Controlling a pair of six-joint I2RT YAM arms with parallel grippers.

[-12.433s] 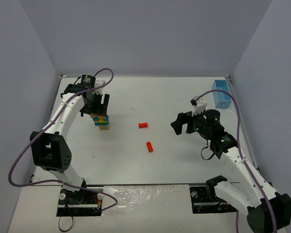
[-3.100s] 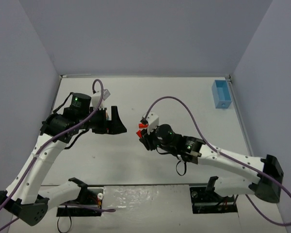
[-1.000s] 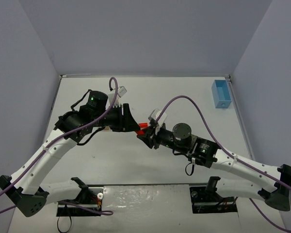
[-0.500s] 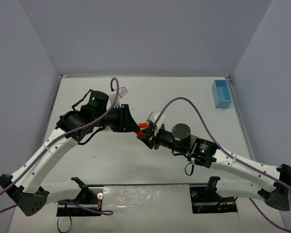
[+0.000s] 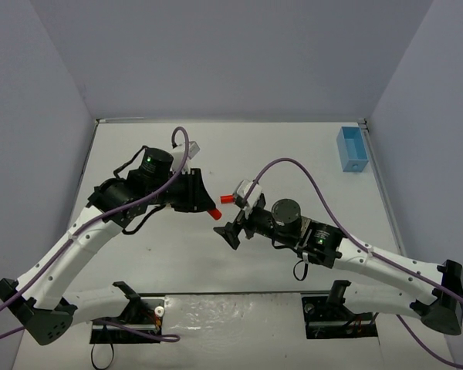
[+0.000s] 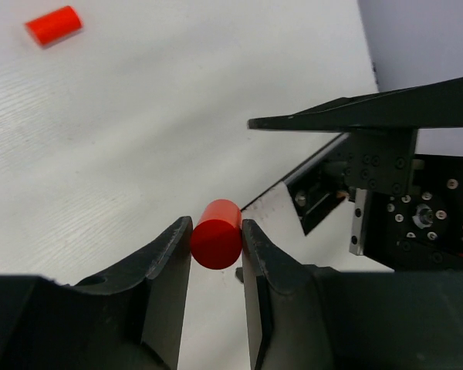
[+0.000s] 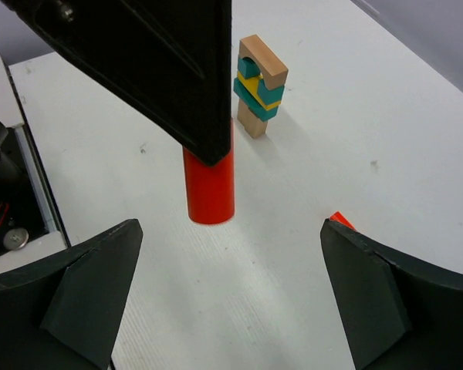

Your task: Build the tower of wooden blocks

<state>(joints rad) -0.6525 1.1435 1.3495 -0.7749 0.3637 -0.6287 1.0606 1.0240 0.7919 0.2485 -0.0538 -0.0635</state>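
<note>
1. Over the middle of the table [image 5: 309,154], seen from above, my left claw [image 5: 209,208] is pinched nearly shut on a red cylinder [image 5: 215,213], whose free end pokes out toward 4 o'clock. My right claw [image 5: 233,214] faces it from 3 o'clock, jaws spread wide and holding nothing. A second red cylinder [image 5: 226,199] lies on the table at 1 o'clock of the held one, just beside it. I cannot pick out the wood block tower [image 7: 258,85] from up here; my left arm probably covers it. The blue bin [image 5: 353,149] sits well apart at 2 o'clock.

2. From my left wrist, both fingers press the cylinder's sides near one end, leaving its flat far face bare. I judge that is the grip for standing it on the tower. The right claw's open fingers lie at 1 to 2 o'clock, apart from the cylinder. The second cylinder rests on its side at 10 o'clock, well apart.

3. From my right wrist, my own fingers gape at the lower corners with only table between them. The held cylinder hangs upright from the left claw at 12 o'clock; whether it touches the table I cannot tell. The tower stands upright beyond it at 1 o'clock, with a tan arch on top and no red piece. I judge both cylinders are yet to be placed.
</note>
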